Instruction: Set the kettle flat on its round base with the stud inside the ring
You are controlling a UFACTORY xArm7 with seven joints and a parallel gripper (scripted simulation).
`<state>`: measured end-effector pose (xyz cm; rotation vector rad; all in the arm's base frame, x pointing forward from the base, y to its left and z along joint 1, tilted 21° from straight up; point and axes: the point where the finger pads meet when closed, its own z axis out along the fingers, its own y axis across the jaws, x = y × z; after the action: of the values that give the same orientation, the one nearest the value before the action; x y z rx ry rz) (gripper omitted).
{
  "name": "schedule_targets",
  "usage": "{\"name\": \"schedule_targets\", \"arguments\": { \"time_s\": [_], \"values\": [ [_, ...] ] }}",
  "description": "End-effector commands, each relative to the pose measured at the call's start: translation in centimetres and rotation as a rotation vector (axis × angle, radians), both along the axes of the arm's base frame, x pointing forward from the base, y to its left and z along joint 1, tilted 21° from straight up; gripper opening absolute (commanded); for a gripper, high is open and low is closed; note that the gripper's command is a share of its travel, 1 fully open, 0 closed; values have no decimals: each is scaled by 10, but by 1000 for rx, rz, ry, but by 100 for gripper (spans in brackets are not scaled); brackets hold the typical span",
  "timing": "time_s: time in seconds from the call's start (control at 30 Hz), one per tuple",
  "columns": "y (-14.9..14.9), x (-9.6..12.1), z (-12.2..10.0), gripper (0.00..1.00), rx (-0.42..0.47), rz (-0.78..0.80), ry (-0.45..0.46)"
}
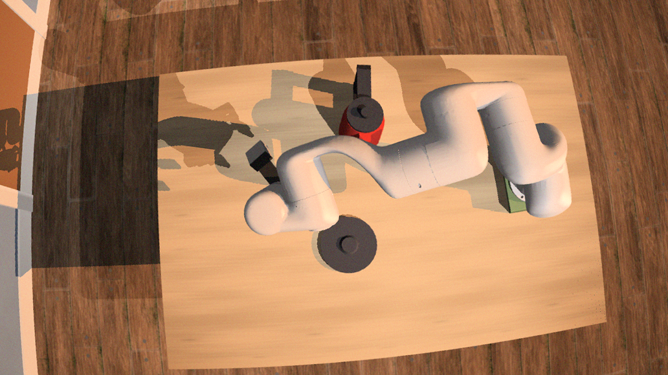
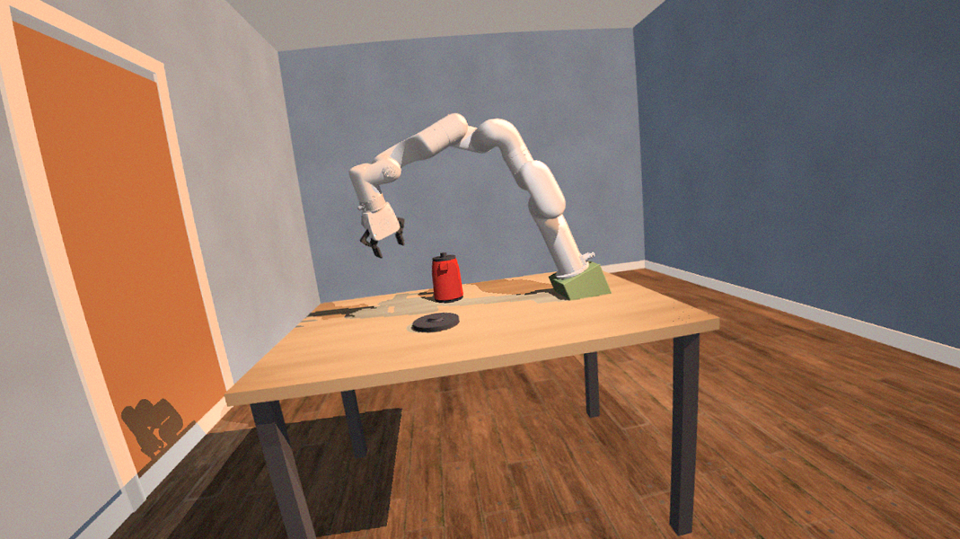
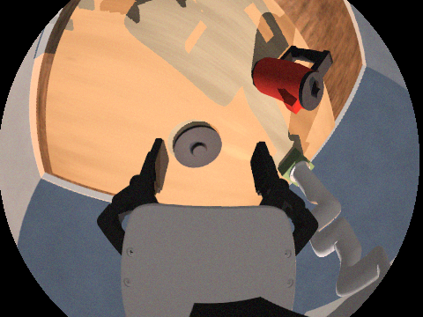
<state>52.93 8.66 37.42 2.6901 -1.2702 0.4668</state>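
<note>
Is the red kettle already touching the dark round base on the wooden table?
Apart. The exterior view shows bare table between the red kettle and the dark round base; the top view shows the same gap.

bright, sharp; hard shadows; fisheye wrist

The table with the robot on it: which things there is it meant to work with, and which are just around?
For the job:
- red kettle with a dark lid and handle
- flat dark round base with a centre stud
- the arm's pincer, open and empty

Just around:
- green block under the arm
- orange door
- wooden table
</note>
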Motion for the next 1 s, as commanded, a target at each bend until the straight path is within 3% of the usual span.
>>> {"name": "schedule_targets", "arguments": {
  "time_s": [0.0, 0.53, 0.57, 0.77, 0.97],
  "values": [
    [0, 0, 2, 100, 1, 0, -5],
    [0, 0, 2, 100, 1, 0, -5],
    [0, 0, 3, 81, 1, 0, -5],
    [0, -2, 9, 81, 1, 0, -5],
    [-2, -10, 30, 81, 1, 0, -5]
  ]
}}
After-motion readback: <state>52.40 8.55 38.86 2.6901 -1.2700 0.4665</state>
